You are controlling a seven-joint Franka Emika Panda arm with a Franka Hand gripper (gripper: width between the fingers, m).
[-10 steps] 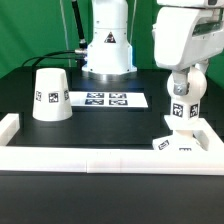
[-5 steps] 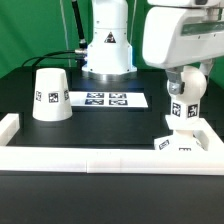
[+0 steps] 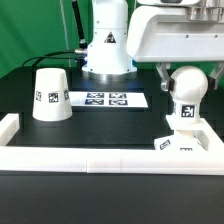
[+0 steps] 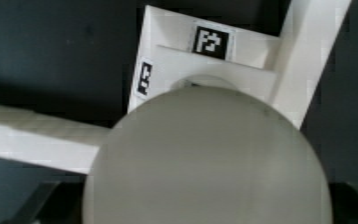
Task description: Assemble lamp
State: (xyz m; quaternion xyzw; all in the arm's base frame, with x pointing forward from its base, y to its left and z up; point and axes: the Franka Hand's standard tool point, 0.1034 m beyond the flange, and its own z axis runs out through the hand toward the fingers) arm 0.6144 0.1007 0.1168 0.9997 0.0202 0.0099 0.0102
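Judging from the layout, the step in hand is taken to be the seating of the bulb (image 3: 187, 88) into the base (image 3: 190, 141). The shade (image 3: 50, 94) is found standing mouth down towards the exterior view's left, near the marker board (image 3: 105, 99), and is judged not yet fitted. The bulb is seen upright on its stem over the base, which lies flat inside the corner of the border rail (image 3: 100, 161) at the exterior view's right. The gripper (image 3: 188, 73) is placed over the bulb's dome with a jaw at either side; the dome is pinched, not merely straddled. It is recommended that the stem be kept plumb over the socket, that any turning be done about the stem's own axis, and that side load be avoided so the base is not pushed against the border rail. Seating should be confirmed before release. Only the exterior view shows the stem, its tag, its meeting with the base, and the shade. Only the wrist view shows alignment from above: the bulb (image 4: 202, 150) is seen to cover most of the base (image 4: 172, 60), one tagged corner being exposed, and the joint itself is hidden.
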